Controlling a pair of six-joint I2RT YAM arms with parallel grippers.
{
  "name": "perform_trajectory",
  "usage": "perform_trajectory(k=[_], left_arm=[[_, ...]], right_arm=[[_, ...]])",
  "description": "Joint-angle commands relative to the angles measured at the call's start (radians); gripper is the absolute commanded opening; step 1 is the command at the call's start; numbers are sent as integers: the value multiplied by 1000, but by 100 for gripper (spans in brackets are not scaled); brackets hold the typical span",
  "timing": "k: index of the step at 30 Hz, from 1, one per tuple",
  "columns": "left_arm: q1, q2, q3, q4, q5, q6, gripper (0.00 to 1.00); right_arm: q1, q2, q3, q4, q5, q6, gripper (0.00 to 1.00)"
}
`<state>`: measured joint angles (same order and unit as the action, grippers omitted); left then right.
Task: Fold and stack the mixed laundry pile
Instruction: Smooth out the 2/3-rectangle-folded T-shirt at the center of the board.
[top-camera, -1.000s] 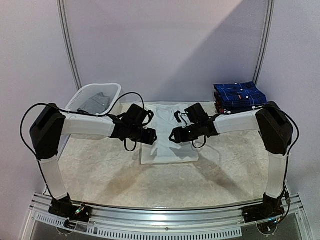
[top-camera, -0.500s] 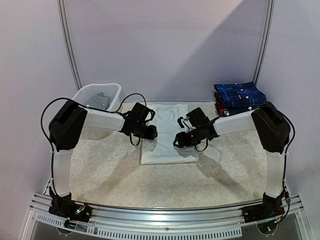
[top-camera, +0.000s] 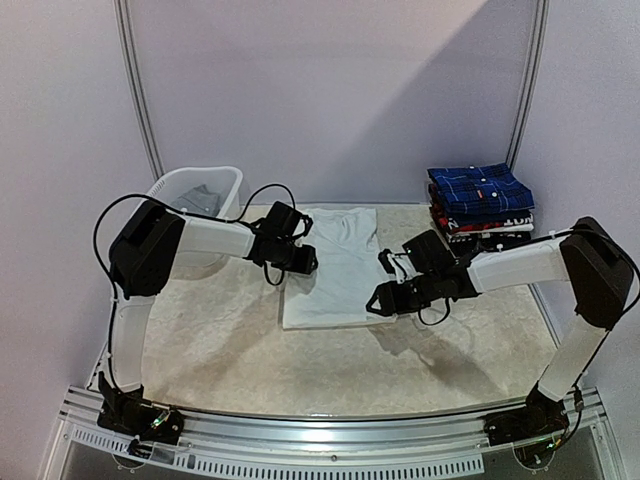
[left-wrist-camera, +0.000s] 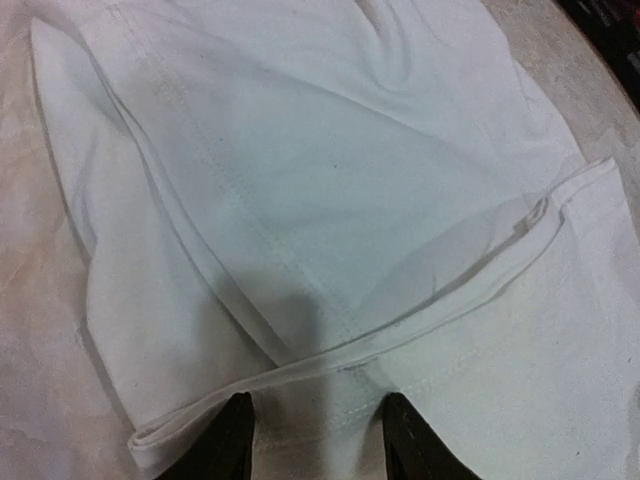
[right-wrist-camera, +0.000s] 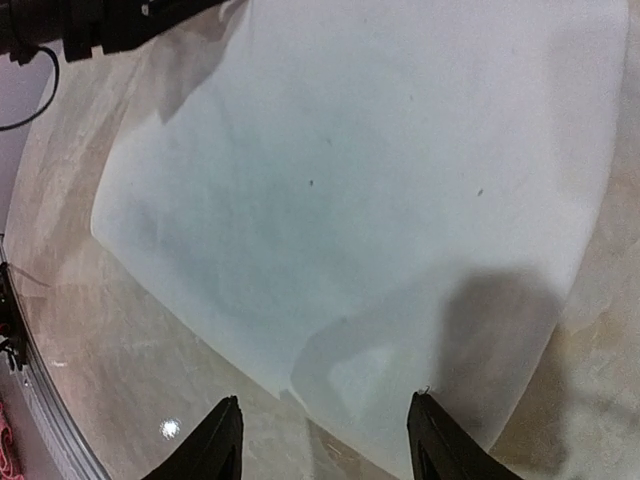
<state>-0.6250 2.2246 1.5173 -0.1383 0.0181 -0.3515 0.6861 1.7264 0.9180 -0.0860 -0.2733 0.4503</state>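
1. The white shirt (top-camera: 330, 268) lies flat mid-table (top-camera: 230, 350), narrowed to a strip. In the left wrist view a hemmed flap is turned across it. A dark blue plaid shirt (top-camera: 478, 190) tops the folded stack at the back right. A grey garment (top-camera: 198, 205) sits in the basket (top-camera: 168, 188) at the back left.
2. I judge the step in hand to be the next fold of the white shirt, with one arm at each long edge.
3. To do it well, I would catch every layer at the edge and grip at matching points on both sides. I would lift low and carry both sides over together so the crease runs straight. The loose flap could slide open.
4. The left gripper (top-camera: 300, 262) is at the shirt's far left edge. Its fingers (left-wrist-camera: 232, 445) stand partly spread over the cloth, just short of the flap's hem, with nothing pinched that I can see. I cannot tell whether the tips touch the cloth.
5. The right gripper (top-camera: 377, 300) is at the near right edge. Its fingers (right-wrist-camera: 222, 445) are partly spread above the shirt's corner and hold nothing.
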Motion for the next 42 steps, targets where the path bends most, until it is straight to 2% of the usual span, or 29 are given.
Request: perform_trajectory(k=[1, 9, 17, 19, 21, 24, 26, 32, 37, 42], left_arm=[[6, -42, -33, 11, -6, -2, 47], [-30, -157, -107, -1, -49, 8, 54], [-135, -307, -177, -92, -146, 15, 53], [-158, -318, -192, -94, -139, -3, 50], [-182, -322, -208, -89, -122, -25, 45], [-205, -325, -238, -82, -117, -58, 38], [-213, -329, -263, -76, -109, -81, 33], [-238, -343, -363, -59, -59, -107, 20], [-254, -362, -433, -28, -26, -123, 17], [-265, -355, -471, -41, -28, -137, 15]], right_arm=[[10, 32, -61, 56, -36, 58, 55], [18, 12, -110, 53, 7, 85, 52], [50, -78, -82, 7, 39, 77, 52], [52, -79, -58, 15, 44, 82, 51], [51, -66, -24, 29, 30, 87, 45], [52, -19, 24, 55, -27, 95, 27], [59, 20, 46, 72, -58, 97, 20], [74, 124, 85, 118, -147, 106, 10], [91, 158, 75, 131, -168, 113, 6], [92, 159, 54, 88, -85, 94, 5]])
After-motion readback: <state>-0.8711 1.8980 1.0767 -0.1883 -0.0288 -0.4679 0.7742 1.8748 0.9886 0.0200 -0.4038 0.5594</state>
